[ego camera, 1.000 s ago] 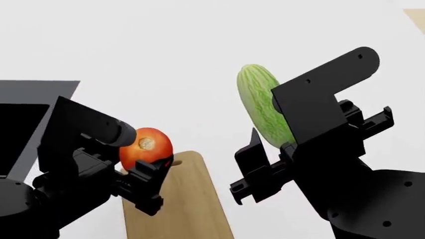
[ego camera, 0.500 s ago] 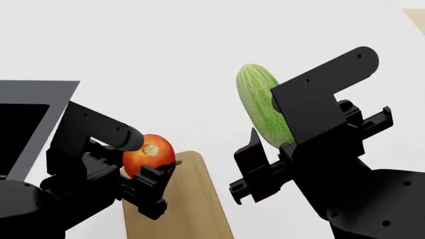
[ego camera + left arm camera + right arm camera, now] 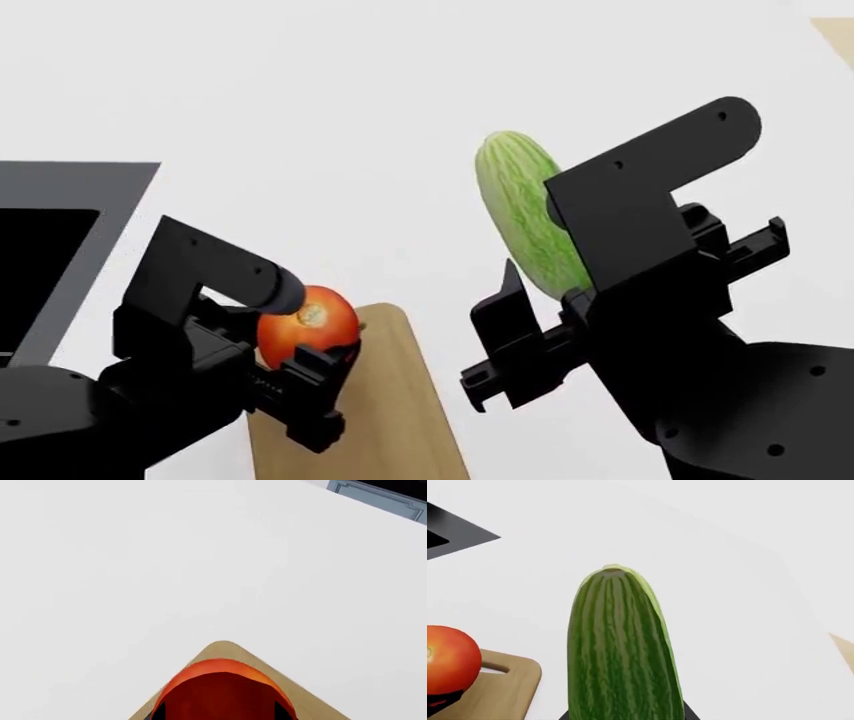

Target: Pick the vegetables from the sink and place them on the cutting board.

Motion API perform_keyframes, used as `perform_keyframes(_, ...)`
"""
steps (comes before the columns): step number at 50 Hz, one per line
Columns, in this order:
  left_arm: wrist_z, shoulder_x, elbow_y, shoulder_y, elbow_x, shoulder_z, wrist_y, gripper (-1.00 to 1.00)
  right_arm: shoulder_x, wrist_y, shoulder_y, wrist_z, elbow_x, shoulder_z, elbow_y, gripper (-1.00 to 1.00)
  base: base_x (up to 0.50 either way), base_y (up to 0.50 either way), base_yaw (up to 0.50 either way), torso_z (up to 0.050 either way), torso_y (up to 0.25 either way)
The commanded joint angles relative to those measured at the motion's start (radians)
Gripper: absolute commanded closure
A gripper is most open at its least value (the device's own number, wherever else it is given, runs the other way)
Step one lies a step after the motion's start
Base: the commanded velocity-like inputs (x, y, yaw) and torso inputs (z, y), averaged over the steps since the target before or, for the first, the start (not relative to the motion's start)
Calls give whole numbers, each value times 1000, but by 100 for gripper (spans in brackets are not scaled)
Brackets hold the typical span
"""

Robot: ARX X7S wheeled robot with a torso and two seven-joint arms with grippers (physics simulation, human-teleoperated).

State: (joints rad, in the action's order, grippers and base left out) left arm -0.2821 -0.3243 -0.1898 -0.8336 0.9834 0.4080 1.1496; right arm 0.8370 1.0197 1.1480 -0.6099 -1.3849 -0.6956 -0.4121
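1. The light tan wooden cutting board (image 3: 360,410) with rounded corners lies flat on the white desk (image 3: 400,90), nearest the robot, running between the two arms in the head view.
2. The round glossy red tomato (image 3: 307,325) with its pale stem scar is held over the board's far end, clamped between the fingers of the black left gripper (image 3: 287,375); from the left wrist it fills the near edge of the view above the board's rounded corner (image 3: 223,647).
3. The stubby light-green striped cucumber (image 3: 523,215) is gripped near its lower end by the fingers of the black right gripper (image 3: 567,285), standing nearly upright above the desk, to the right of the board and well clear of the tomato.
4. In the right wrist view the cucumber (image 3: 620,645) looks darker green, with the tomato (image 3: 450,657) and board (image 3: 500,687) beside it.
5. Farther off at the left lies the glossy black sink (image 3: 54,225), its corner also seen from the right wrist (image 3: 454,530).
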Motion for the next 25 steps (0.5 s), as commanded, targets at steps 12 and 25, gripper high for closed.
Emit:
perform_keyframes(12, -16, -76, -7, 246, 8, 153, -13, 100, 23, 3, 19, 22, 35, 2, -17, 100, -15, 13, 25, -15, 0)
perform_keyframes(25, -20, -78, 14, 248, -6, 158, -30, -100, 20, 5, 22, 20, 31, 0, -17, 100, -14, 14, 21, -15, 0)
